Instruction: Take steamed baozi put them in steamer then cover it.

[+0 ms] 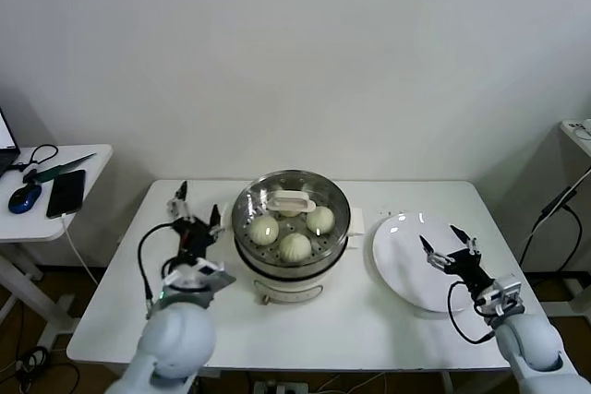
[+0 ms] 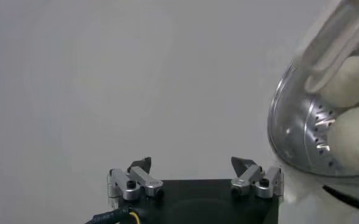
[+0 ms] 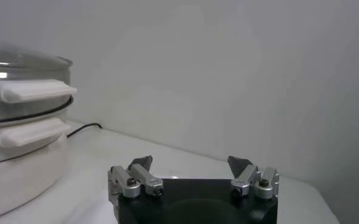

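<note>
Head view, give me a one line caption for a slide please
Glass cover closed on steamer of baozi; open left gripper and right gripper flank it, empty.

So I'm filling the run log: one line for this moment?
baozi: in steamer | cover: on | left gripper: open, beside steamer | right gripper: open, over plate

Support surface: white rectangular table, flat top.
Centre of table: round shiny stainless-steel steamer on its white electric pot base, standing directly on the tabletop.
Right of steamer: flat white round plate, lying on the table, just beside the pot base.
Separate surface: smaller white side table to the far left, well apart.
</note>
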`<state>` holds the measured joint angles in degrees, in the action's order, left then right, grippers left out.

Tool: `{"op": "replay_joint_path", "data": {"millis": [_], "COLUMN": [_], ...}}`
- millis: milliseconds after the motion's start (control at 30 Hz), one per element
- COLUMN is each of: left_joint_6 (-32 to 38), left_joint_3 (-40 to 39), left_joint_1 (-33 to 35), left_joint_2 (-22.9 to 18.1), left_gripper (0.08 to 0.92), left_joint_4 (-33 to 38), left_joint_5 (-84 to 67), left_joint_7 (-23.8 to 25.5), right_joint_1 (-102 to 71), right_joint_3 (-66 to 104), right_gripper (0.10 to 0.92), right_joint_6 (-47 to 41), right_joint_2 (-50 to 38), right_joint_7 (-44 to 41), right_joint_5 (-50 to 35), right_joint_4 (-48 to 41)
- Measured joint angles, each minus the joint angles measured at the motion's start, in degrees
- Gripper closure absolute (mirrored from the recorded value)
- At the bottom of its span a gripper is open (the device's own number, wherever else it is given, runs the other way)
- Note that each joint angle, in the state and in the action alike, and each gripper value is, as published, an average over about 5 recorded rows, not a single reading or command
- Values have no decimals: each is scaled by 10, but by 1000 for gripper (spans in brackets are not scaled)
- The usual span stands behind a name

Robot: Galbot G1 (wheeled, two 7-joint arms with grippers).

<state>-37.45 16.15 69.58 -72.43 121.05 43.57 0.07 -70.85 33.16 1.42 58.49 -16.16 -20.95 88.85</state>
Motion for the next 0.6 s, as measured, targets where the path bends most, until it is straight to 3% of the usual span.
{"op": "replay_joint_path", "data": {"millis": [300, 600], "left_joint_6": [149, 273], "left_joint_3": [141, 200], "left_joint_1": [88, 164], "left_joint_2": [-40, -66], "left_gripper": [177, 177], "left_joint_4": [-20, -55], "left_joint_5": [-247, -402], "left_joint_7": [-23, -20], "right_joint_1": [-20, -44], "right_joint_3": [11, 23], "right_gripper": [203, 203], "right_joint_6": [3, 18], "right_joint_2": [12, 23], "right_joint_7": [-1, -1], "right_joint_5": [-1, -4], "right_joint_4": [20, 31]}}
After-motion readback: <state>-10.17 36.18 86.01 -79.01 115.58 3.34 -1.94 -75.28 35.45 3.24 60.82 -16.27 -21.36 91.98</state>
